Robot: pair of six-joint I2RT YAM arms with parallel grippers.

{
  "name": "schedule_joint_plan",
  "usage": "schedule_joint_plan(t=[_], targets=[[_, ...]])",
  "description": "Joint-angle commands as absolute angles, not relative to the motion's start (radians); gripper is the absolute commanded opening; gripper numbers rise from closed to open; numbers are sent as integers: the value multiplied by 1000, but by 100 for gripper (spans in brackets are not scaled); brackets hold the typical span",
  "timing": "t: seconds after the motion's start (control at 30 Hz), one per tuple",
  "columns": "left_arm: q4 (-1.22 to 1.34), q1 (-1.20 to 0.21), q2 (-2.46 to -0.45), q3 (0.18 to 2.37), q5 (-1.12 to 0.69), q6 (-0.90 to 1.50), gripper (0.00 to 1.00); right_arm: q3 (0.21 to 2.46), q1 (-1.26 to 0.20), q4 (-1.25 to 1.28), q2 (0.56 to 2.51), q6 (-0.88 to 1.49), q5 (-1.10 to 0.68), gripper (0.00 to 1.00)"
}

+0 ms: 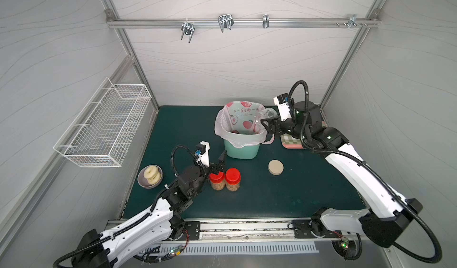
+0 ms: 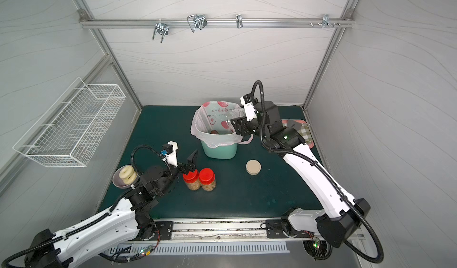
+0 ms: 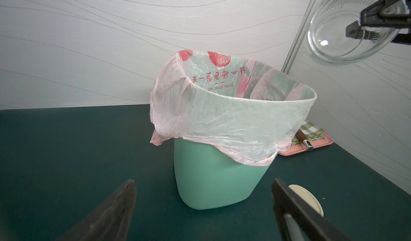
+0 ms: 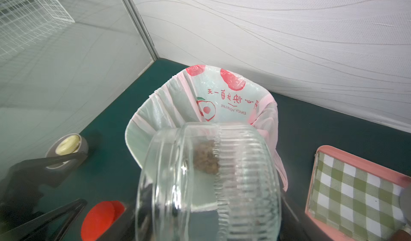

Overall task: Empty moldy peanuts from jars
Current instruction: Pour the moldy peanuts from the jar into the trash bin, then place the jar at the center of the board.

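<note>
My right gripper [image 1: 269, 124] [image 4: 211, 206] is shut on a wide clear jar [image 1: 265, 116] [image 2: 231, 121] [image 4: 209, 184] [image 3: 347, 28], tipped on its side over the bagged mint-green bin [image 1: 241, 148] [image 3: 218, 184]. A brownish clump of peanuts [image 4: 205, 160] shows through the glass; whether it lies in the jar or the bin I cannot tell. Two red-lidded jars [image 1: 217, 180] [image 1: 232, 179] stand upright, filled with peanuts [image 1: 232, 187]. My left gripper [image 1: 220, 163] [image 3: 203, 182] is open and empty, right by the left red lid and facing the bin.
A beige lid [image 1: 275, 167] [image 3: 307, 197] lies flat to the right of the red-lidded jars. A grey bowl of donuts [image 1: 150, 176] sits at the left edge. A pink tray with checked cloth [image 1: 291, 142] [image 4: 355, 195] lies under my right wrist. A wire basket [image 1: 106, 126] hangs on the left wall.
</note>
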State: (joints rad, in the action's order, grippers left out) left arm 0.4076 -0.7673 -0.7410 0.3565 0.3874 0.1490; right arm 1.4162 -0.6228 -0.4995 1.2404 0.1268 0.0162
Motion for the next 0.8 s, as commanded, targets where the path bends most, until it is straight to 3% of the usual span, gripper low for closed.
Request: schedule_joint_plan(t=[0.0,0.43,0.77], targets=[[435,-764,-724,361,376,155,96,1379,-620,-415,1163,176,-21,0],[475,-764,-703,350,244,132,90,1156,-620,-397,915,273,-83,0],[480,-765,-749,393,35,129,87,960,-621,-363,763,340,-106,0]])
